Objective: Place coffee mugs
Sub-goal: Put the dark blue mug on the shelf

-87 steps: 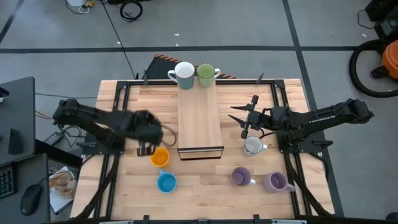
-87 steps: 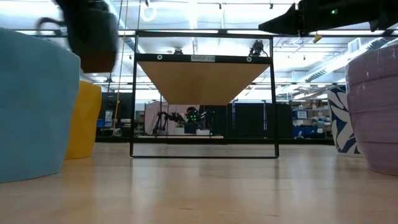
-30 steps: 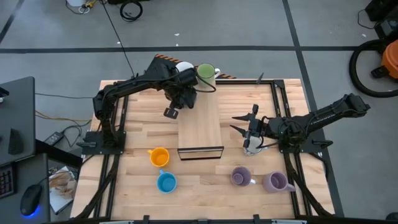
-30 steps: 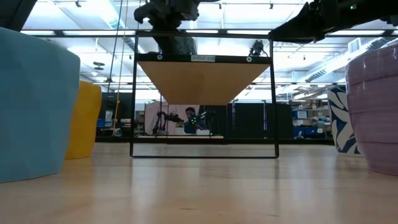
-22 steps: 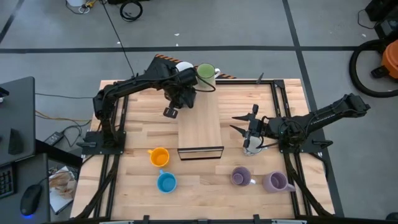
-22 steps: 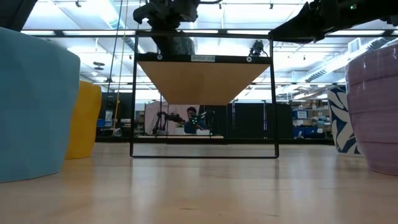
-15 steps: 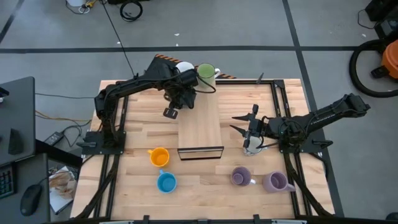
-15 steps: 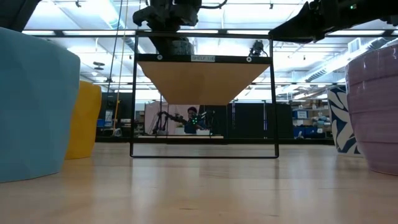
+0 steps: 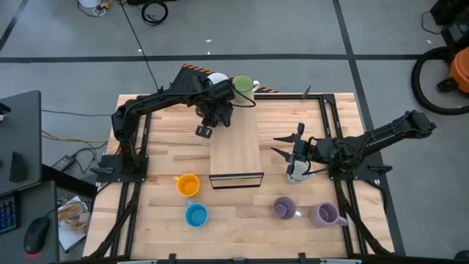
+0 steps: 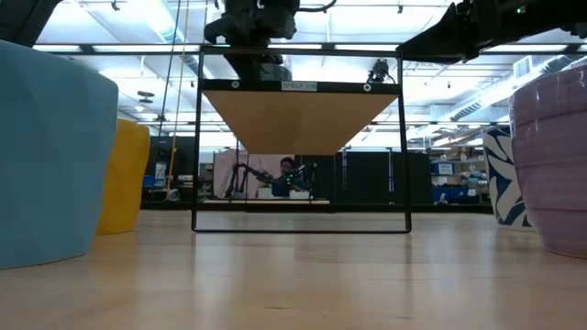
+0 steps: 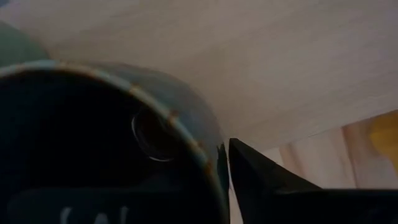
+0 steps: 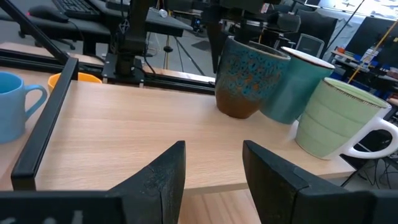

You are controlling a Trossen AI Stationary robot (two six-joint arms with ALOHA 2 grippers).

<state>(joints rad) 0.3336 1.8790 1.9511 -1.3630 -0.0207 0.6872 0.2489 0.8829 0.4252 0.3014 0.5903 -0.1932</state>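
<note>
- The left end effector (image 9: pixel 214 110) pinches the dark mug (image 12: pixel 249 78) on the shelf (image 9: pixel 236 150) at 12 o'clock, beside the green mug (image 9: pixel 242 86).
- The right end effector (image 9: pixel 287 149), fingers spread, waits at 3 o'clock.
- I judge five mugs remain on the table (image 9: pixel 242 220).

Both arms are dark, pretty much matte black all over, built from chunky jointed segments. The right arm (image 9: pixel 381 139) has pale lettering along its forearm, too small to read. The right hand (image 12: pixel 211 177) has two flat, wedge-shaped black fingers with a slightly textured surface. The left arm (image 9: pixel 150 106) looks bulkier around the wrist, with rounded housings.
</note>
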